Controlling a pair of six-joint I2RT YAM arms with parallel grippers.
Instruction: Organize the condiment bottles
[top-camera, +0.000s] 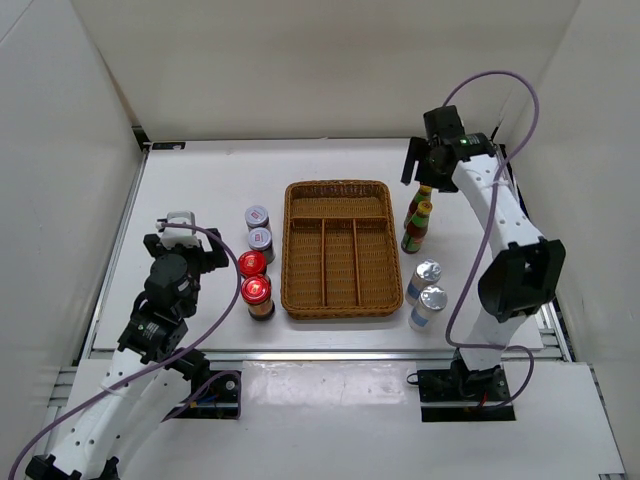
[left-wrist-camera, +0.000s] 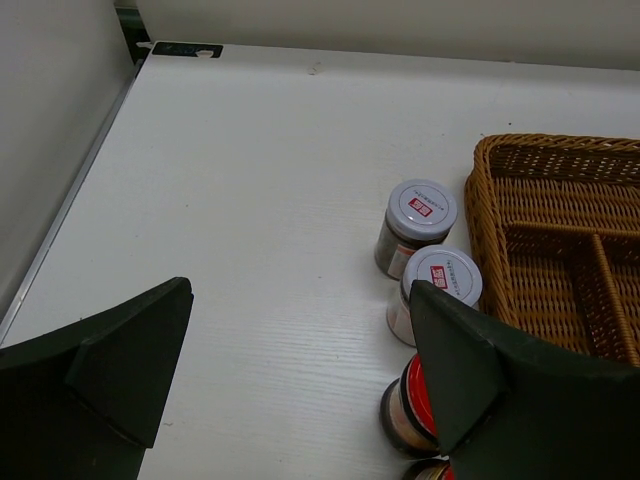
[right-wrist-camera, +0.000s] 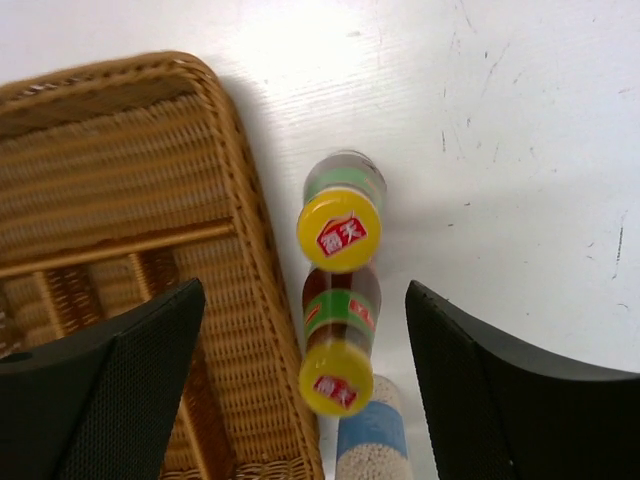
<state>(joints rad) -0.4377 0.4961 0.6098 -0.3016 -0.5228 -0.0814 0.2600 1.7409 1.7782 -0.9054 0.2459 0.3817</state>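
The condiment bottles stand on both sides of a brown wicker tray (top-camera: 340, 300). On its left are two grey-lidded jars (top-camera: 257, 216) (left-wrist-camera: 421, 208) and two red-lidded jars (top-camera: 257, 291) (left-wrist-camera: 407, 408). On its right are two slim yellow-capped bottles (top-camera: 418, 226) (right-wrist-camera: 340, 230) and two silver-capped bottles (top-camera: 430, 304). My right gripper (top-camera: 425, 170) (right-wrist-camera: 303, 288) hangs open above the yellow-capped pair, its fingers either side and touching neither. My left gripper (top-camera: 180, 235) (left-wrist-camera: 300, 288) is open over bare table left of the jars, and its right finger (left-wrist-camera: 480, 380) hides part of a red-lidded jar.
The tray (left-wrist-camera: 486, 235) (right-wrist-camera: 262, 250) has several compartments with nothing in them. White walls enclose the table at the back, left and right. A metal rail (top-camera: 300, 352) runs along the near edge by the arm bases.
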